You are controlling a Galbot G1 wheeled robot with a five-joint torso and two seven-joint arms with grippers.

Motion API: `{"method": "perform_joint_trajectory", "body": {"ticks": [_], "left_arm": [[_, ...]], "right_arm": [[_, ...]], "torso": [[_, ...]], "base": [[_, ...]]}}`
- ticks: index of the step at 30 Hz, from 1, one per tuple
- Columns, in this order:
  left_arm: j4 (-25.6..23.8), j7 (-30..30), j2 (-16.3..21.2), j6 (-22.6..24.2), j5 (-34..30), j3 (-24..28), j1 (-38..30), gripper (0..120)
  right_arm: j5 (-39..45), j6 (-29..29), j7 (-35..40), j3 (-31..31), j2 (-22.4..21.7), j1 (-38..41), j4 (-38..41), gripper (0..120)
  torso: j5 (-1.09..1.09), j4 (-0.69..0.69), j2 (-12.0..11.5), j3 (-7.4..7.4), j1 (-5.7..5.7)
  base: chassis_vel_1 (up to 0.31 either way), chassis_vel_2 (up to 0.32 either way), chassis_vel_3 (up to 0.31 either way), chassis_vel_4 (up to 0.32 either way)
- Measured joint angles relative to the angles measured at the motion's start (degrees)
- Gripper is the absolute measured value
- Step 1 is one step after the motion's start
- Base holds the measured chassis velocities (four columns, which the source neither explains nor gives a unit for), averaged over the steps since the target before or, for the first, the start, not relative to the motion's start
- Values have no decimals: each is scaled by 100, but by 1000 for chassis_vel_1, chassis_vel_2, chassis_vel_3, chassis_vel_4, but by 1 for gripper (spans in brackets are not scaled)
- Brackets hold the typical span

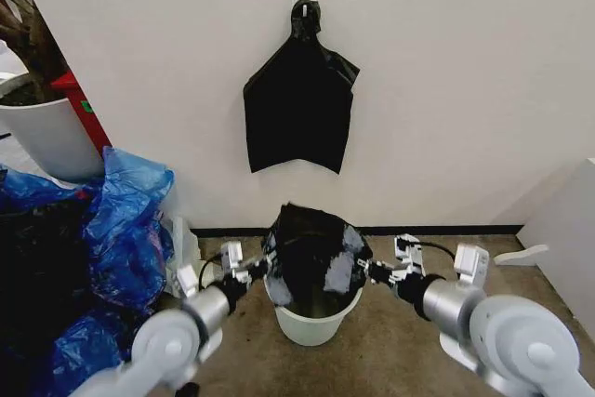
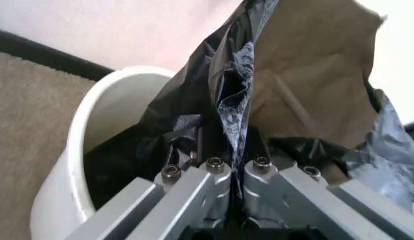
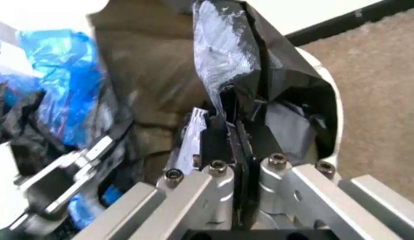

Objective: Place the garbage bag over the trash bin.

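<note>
The black garbage bag [image 1: 316, 253] billows over the mouth of the cream-white trash bin [image 1: 314, 323], which stands on the carpet below the wall. My left gripper [image 1: 255, 269] is shut on the bag's left edge and my right gripper [image 1: 374, 271] is shut on its right edge, both at rim height. In the left wrist view the left gripper [image 2: 228, 150] pinches crinkled black film [image 2: 193, 100] just above the bin's rim [image 2: 93, 110]. The right wrist view has the right gripper [image 3: 228, 122] clamping a fold of the bag [image 3: 224, 45] beside the rim [image 3: 329, 95].
A second black bag [image 1: 299, 109] hangs from a wall hook above the bin. Blue plastic bags [image 1: 125, 220] pile up at the left, close to my left arm, with a large white plant pot [image 1: 51, 137] behind them. A white cabinet [image 1: 567, 230] stands at the right.
</note>
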Motion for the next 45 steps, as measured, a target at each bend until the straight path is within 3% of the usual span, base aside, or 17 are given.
{"method": "perform_joint_trajectory", "body": {"ticks": [7,17,24,28,30,31,34,42,45], "left_arm": [[-659,-609,202,-52,49,-84,298,0],[-948,-810,593,-55,147,-188,976,0],[-898,-752,856,-32,294,-398,809,0],[-777,-796,1152,45,-123,-462,27,0],[-759,-796,1178,54,-150,-467,-23,0],[-609,-751,1327,112,-272,-492,-266,0],[-337,-607,1545,173,-328,-485,-510,0],[-409,-497,1575,358,-322,-434,-306,0],[-693,-527,1527,518,-123,-335,200,0]], "right_arm": [[176,155,880,51,100,-320,30,0],[399,222,1172,192,-35,-751,32,0],[743,264,1244,331,-250,-281,52,0],[1141,311,1183,795,-578,70,51,0],[1216,289,1169,883,-614,68,50,0],[1488,201,1133,1212,-755,26,49,0],[1667,114,1137,1441,-895,-64,46,0],[1990,31,1353,1236,-749,-96,40,0],[2503,-199,1487,1065,-619,-184,38,0]], "torso": [[0,-2,0,0,0],[-1,0,0,1,0],[-1,1,0,1,0],[1,0,-1,2,1],[1,0,-1,2,1],[-1,-1,-1,2,1],[0,-1,-1,2,1],[1,0,-1,2,1],[0,0,-1,1,1]], "base": [[0,0,0,0],[0,0,0,0],[0,0,0,0],[0,0,0,0],[0,0,0,0],[0,0,0,0],[0,0,0,0],[0,0,0,0],[0,0,0,0]]}}
